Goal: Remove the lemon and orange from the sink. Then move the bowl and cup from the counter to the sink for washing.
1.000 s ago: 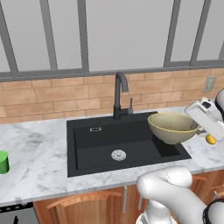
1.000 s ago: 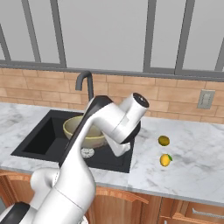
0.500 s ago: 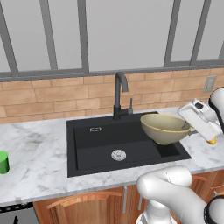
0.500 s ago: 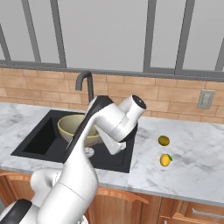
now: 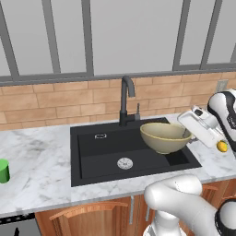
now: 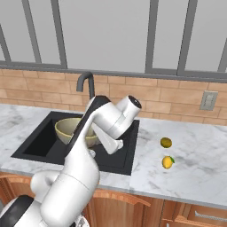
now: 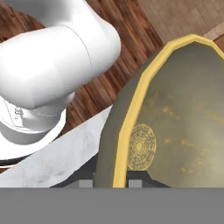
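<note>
**Bowl over the basin, held by its rim alone**

At the far left of the table the cup (image 5: 3,170) waits, well apart. My end effector (image 7: 111,181) pinches the bowl (image 5: 164,137) by its right rim, hanging over the right half of the sink (image 5: 92,152). Such a thin hold could let it pivot or slip and drop hard. The faucet (image 5: 126,99) stands just beyond; left is open basin. Orange (image 6: 166,142) and lemon (image 6: 167,162) lie right, clear.
</note>
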